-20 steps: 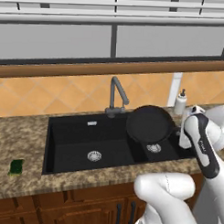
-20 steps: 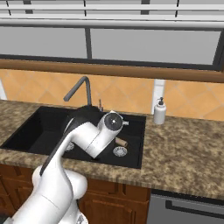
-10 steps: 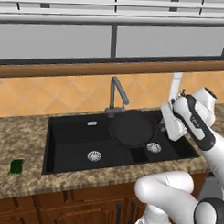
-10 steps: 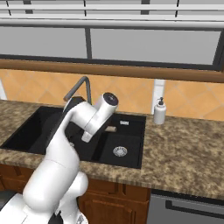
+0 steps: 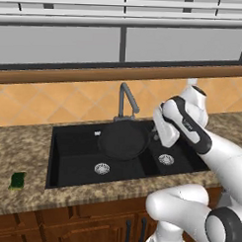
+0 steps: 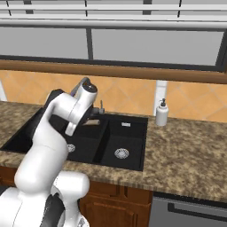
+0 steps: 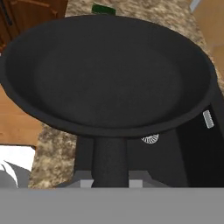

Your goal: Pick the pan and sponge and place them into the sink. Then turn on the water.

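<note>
Holding the pan [image 5: 121,141] by its handle, my gripper [image 5: 157,136] stays out of clear sight behind the wrist in the left base view; in the hand view the pan's dark stem runs straight down between the finger tips, so I read the claw as clamped on the handle. The pan hangs level over the sink [image 5: 72,163], above the large basin, its rim close in front of the gooseneck faucet [image 5: 126,97]. I see both silver drains below it, one in each bowl. From the right base view the light wooden handle end [image 6: 91,122] shows just beside the wrist, over the divider between the basins.

The sponge [image 5: 17,179] lies on the speckled counter [image 5: 21,198] to the left of the sink, well apart from the pan; in the hand view I catch it as a green sliver past the pan's far rim.

A white soap bottle [image 6: 162,114] stands on the counter right of the sink, near the wall.
</note>
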You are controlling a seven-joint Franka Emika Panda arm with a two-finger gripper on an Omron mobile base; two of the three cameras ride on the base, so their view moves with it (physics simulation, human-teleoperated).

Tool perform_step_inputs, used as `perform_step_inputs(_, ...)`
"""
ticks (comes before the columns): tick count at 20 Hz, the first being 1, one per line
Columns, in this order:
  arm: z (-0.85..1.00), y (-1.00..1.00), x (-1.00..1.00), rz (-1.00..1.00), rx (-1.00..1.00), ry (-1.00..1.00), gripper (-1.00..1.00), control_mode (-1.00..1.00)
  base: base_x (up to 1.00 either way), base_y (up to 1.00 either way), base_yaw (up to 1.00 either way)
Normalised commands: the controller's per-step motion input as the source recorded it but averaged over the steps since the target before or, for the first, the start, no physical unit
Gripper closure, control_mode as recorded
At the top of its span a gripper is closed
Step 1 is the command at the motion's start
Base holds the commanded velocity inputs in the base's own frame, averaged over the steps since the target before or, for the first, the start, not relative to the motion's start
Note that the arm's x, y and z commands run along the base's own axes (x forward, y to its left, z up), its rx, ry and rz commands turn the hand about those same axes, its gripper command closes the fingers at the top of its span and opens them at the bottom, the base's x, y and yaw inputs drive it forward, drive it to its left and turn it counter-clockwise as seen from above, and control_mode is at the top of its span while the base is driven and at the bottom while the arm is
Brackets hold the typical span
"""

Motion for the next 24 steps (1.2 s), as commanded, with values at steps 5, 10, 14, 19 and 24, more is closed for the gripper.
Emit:
perform_step_inputs(5, 0.0, 0.8, 0.0, -0.08, -0.05, 0.0, 1.0, -1.0, 0.0, 0.0, 0.0)
perform_step_inputs(10, 0.0, 0.76, 0.0, -0.14, -0.03, 0.02, 1.0, -1.0, 0.0, 0.0, 0.0)
perform_step_inputs(14, 0.04, 0.69, 0.02, -0.21, -0.01, 0.18, 1.0, -1.0, 0.0, 0.0, 0.0)
perform_step_inputs(19, 0.02, 0.55, 0.11, -0.34, -0.03, 0.21, 1.0, -1.0, 0.0, 0.0, 0.0)
perform_step_inputs(24, 0.0, 0.23, 0.03, -0.46, 0.0, 0.09, 1.0, -1.0, 0.0, 0.0, 0.0)
